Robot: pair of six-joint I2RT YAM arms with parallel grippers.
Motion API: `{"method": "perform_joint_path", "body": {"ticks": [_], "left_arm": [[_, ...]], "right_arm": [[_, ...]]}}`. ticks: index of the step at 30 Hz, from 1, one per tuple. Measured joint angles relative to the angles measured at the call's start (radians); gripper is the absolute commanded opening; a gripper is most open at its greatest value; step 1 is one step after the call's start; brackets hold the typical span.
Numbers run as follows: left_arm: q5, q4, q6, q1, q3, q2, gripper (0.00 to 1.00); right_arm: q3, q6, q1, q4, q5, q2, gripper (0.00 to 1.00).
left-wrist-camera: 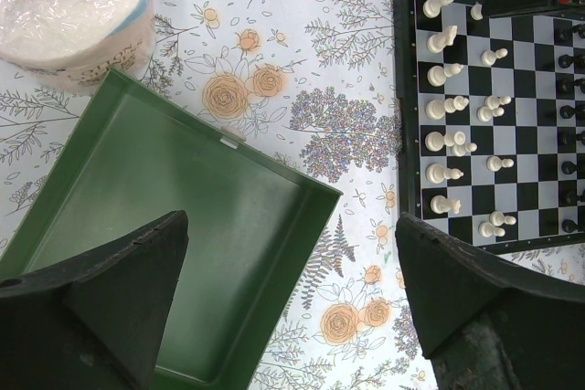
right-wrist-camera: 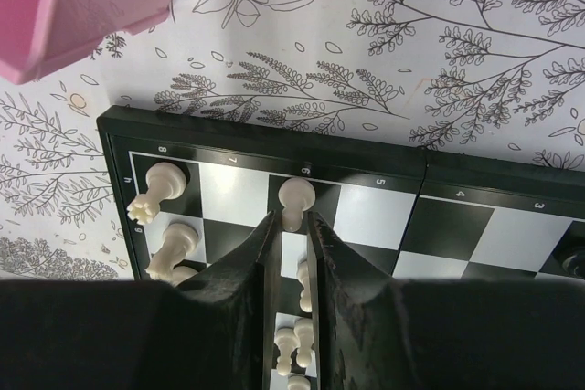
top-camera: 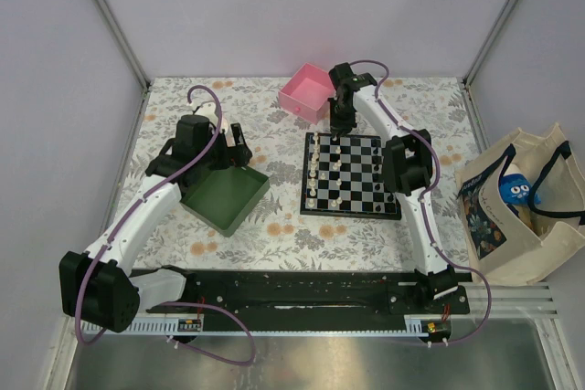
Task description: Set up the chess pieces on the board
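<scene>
Hovers with left claw (left-wrist-camera: 291,221) spread, green tray (left-wrist-camera: 183,180) beneath, and brackets cream chess piece (right-wrist-camera: 293,194) within narrowed right claw (right-wrist-camera: 292,218), grip unclear.

Board (top-camera: 352,175) on the table (top-camera: 274,235), centre-right; tray (top-camera: 224,196) to its left, box (top-camera: 307,91) just behind its far-left corner.
White pieces line the board's first and third files from the left; a bag (top-camera: 521,207) stands beyond the table's right edge.

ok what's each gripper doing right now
left gripper: open, empty, over the green tray
right gripper: fingers close around a white chess piece on the board, grip cannot be told
</scene>
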State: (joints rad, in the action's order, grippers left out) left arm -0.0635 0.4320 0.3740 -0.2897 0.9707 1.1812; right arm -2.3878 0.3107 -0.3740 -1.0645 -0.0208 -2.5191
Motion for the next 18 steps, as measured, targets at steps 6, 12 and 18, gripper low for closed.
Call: {"method": "perform_joint_path", "body": {"ticks": [6,12,18], "left_arm": [[0.000,0.000,0.000,0.000,0.000,0.000,0.99],[0.000,0.000,0.000,0.000,0.000,0.000,0.99],[0.000,0.000,0.000,0.000,0.000,0.000,0.99]], "right_arm": [[-0.002,0.000,0.000,-0.003,0.000,-0.008,0.20],[-0.008,0.000,0.000,-0.003,-0.008,-0.011,0.12],[-0.008,0.000,-0.004,-0.003,-0.026,-0.011,0.12]]}}
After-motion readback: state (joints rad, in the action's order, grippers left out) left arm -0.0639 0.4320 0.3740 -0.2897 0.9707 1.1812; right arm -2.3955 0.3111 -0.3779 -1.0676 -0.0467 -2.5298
